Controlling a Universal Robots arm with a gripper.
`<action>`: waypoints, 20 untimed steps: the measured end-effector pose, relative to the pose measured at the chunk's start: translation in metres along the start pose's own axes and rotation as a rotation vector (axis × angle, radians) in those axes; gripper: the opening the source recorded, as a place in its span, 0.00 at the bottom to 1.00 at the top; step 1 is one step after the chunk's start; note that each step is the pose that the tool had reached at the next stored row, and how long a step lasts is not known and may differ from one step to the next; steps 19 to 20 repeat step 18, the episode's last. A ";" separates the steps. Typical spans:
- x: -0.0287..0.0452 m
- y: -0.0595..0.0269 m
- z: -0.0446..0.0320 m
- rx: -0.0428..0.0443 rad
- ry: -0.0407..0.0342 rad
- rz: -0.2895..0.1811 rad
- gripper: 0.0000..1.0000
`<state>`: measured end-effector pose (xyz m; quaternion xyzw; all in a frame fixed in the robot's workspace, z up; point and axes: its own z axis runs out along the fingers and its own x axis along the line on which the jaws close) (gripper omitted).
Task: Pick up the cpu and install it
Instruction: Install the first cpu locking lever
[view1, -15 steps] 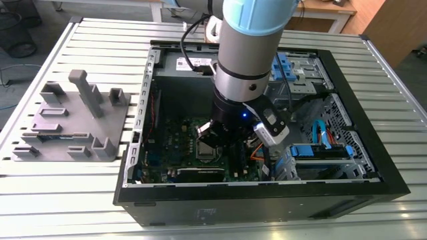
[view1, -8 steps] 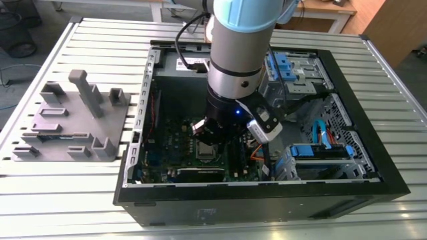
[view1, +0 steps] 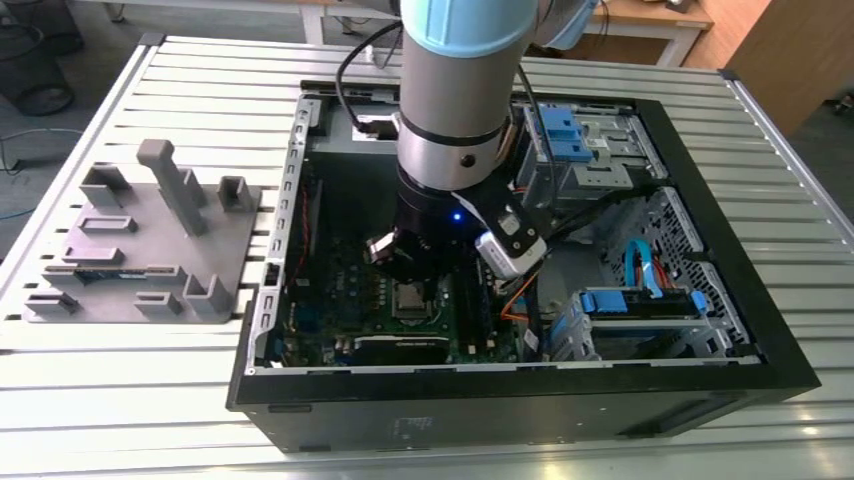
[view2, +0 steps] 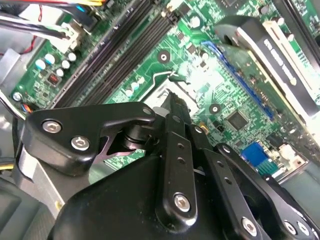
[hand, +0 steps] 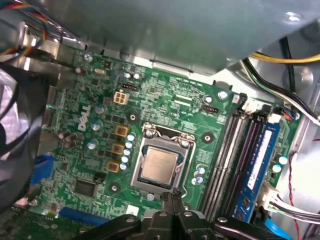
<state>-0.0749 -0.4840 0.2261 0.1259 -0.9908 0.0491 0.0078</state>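
Observation:
The cpu (hand: 159, 162) lies flat in the socket of the green motherboard (hand: 100, 135), its silver-grey top facing up inside the metal socket frame. It also shows in the exterior view as a small grey square (view1: 407, 297) just below the arm's black wrist. My gripper (hand: 173, 196) hovers close over the socket's edge, its black fingers together with nothing between them. In the second wrist view the gripper (view2: 172, 102) hides most of the socket.
The open computer case (view1: 267, 330) walls the work in on all sides. Memory slots (hand: 227, 160) and a blue-labelled stick (hand: 257, 170) run beside the socket. A black expansion card (view2: 270, 55), blue drive bays (view1: 567, 135) and loose cables (hand: 280, 62) stand nearby. A grey fixture (view1: 140, 240) sits outside.

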 end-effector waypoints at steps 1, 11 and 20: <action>0.0017 0.0005 0.0000 -0.0018 -0.0027 0.000 0.11; 0.0093 0.0015 -0.0093 -0.0111 -0.0168 0.001 0.11; 0.0093 0.0013 -0.0113 -0.0113 -0.0170 0.001 0.11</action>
